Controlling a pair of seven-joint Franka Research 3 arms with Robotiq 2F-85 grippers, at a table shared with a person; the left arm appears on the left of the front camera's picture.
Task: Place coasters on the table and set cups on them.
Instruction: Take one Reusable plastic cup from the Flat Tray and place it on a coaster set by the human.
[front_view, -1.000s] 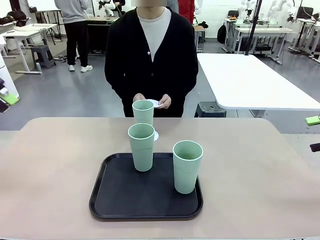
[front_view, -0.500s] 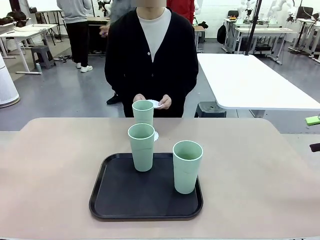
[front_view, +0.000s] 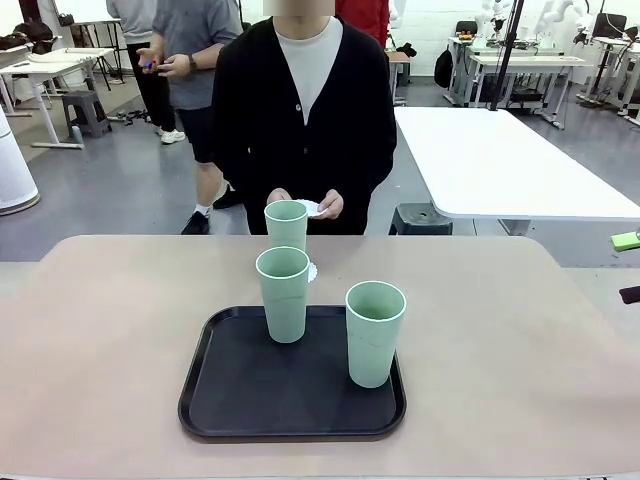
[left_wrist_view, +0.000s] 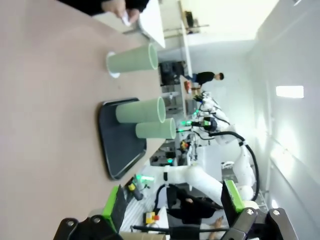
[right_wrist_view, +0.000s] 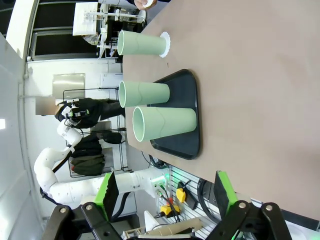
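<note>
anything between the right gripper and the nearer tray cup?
Nothing visible. In the right wrist view, bare table lies between the open right gripper and the nearer cup. The second cup stands beyond it, out of the path.

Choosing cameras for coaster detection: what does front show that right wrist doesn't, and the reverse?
Front adds: the person's torso and both hands on the held coasters. Right wrist adds: the right gripper, jaws open with nothing between them. Both: the black tray carrying two cups, and the third cup standing off the tray on a coaster on the table.
</note>
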